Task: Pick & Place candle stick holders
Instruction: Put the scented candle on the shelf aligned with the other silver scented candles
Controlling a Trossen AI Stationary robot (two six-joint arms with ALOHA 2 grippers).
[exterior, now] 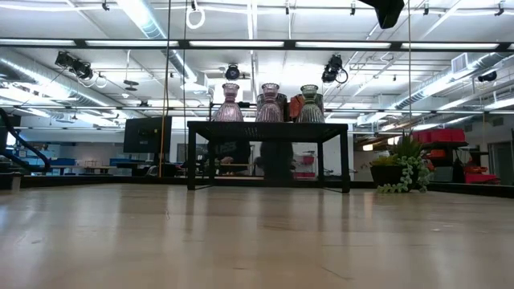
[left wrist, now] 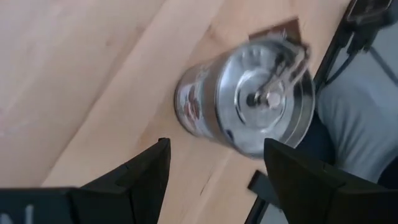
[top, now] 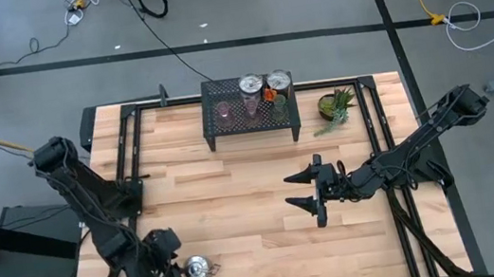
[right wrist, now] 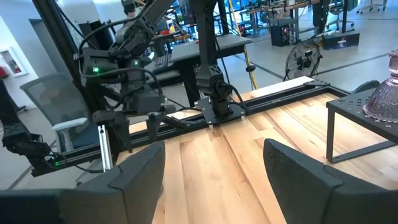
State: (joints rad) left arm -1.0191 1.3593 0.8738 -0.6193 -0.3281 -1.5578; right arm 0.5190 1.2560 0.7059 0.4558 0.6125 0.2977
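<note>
Wooden slats of the table (top: 237, 207) fill the high view, with a black mesh rack (top: 254, 130) at the far edge and a spiky potted plant (top: 336, 106) just beside it. Five candle stick holders already stand on the rack: two silver ones (top: 264, 84) at the back with an orange part between them, and three tinted glass ones (exterior: 269, 103) in front — two pinkish, one olive-green. The sixth, a shiny silver holder (left wrist: 249, 99), lies near the table's near left corner. The left hand (left wrist: 214, 174) hovers over it, fingers spread wide and gripping nothing; the holder sits just beyond the fingertips. The right hand (top: 317, 196) waits at mid-table, likewise open and empty.

Judged step: grasping the last holder. To do it well, centre the round body between the fingers before descending — the polished metal looks slippery, and an off-centre pinch could make it roll toward the nearby edge. Close low on the body, not on its top fitting.
</note>
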